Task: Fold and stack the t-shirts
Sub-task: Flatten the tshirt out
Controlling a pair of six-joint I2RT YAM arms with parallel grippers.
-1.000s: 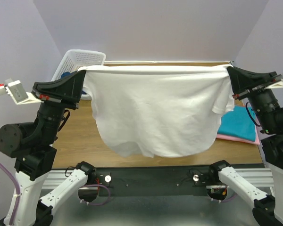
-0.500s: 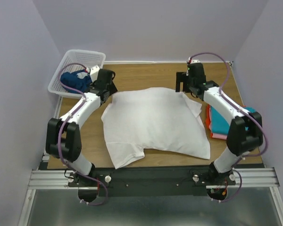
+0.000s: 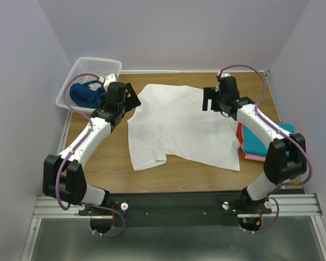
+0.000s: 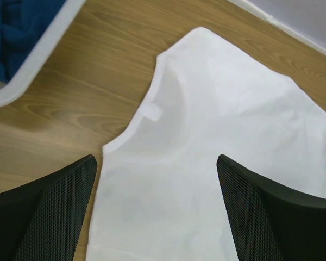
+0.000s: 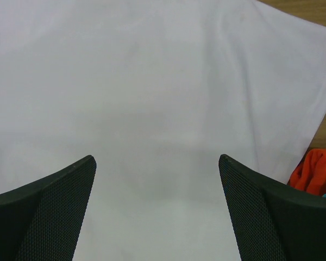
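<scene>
A white t-shirt (image 3: 182, 128) lies spread flat on the wooden table (image 3: 98, 157), its round neck toward the far left. My left gripper (image 3: 130, 98) hovers over its far left corner, open, nothing between its fingers; the left wrist view shows the neckline and cloth (image 4: 206, 125) below the open left gripper (image 4: 156, 160). My right gripper (image 3: 211, 99) is open over the shirt's far right part, and mostly white cloth (image 5: 152, 81) lies under the right gripper (image 5: 156, 159). A dark blue t-shirt (image 3: 86, 93) sits in the basket. Teal, pink and red-orange t-shirts (image 3: 261, 142) are stacked at the right.
A white lattice basket (image 3: 92, 68) stands at the far left corner, its rim (image 4: 41, 51) close to my left gripper. The red-orange shirt's edge (image 5: 315, 171) shows just past the white shirt's right side. Walls enclose the table on three sides.
One second ago both grippers held the white t-shirt stretched in the air. Both have opened and let go; the shirt now lies flat, and it has spread farther back.
</scene>
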